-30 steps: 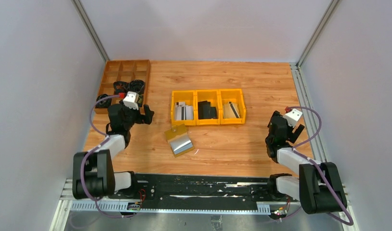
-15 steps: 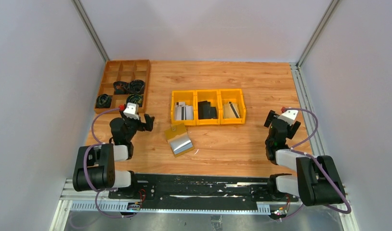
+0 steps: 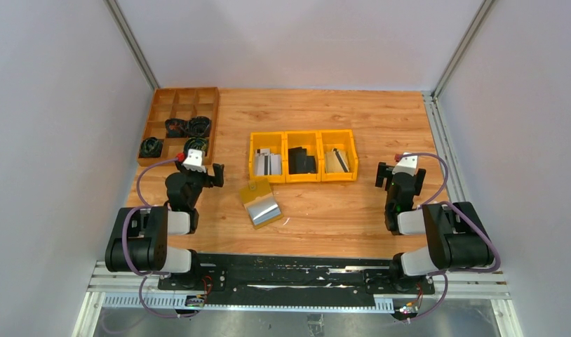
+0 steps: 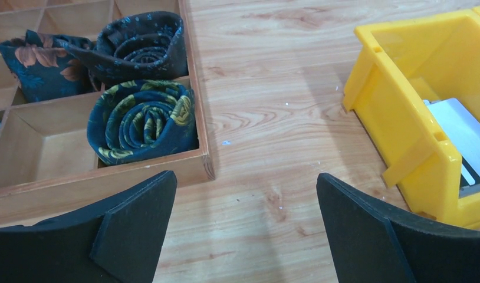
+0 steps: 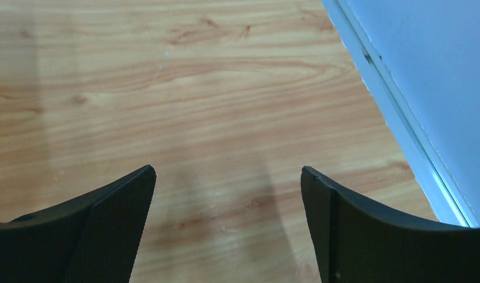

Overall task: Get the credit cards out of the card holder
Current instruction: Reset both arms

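The card holder point(image 3: 260, 202) lies open on the wooden table near the middle, its silvery inside facing up. Credit cards lie in the three yellow bins behind it: silvery ones point(image 3: 267, 163), black ones point(image 3: 301, 160) and striped ones point(image 3: 339, 160). In the left wrist view a silvery card point(image 4: 467, 138) shows inside the nearest bin point(image 4: 397, 118). My left gripper point(image 3: 198, 174) point(image 4: 243, 177) hangs open to the left of the card holder, holding nothing. My right gripper point(image 3: 400, 175) point(image 5: 227, 171) is open over bare wood at the right, also holding nothing.
A wooden compartment tray point(image 3: 179, 105) at the back left holds rolled ties point(image 4: 144, 118). Its near corner point(image 4: 203, 168) is just ahead of my left fingers. The grey side wall and its rail point(image 5: 403, 112) run close to the right of my right gripper.
Both grippers have turned a little. The left gripper stayed almost in place; the right gripper shifted left and turned to face straight ahead. The card holder has not moved.
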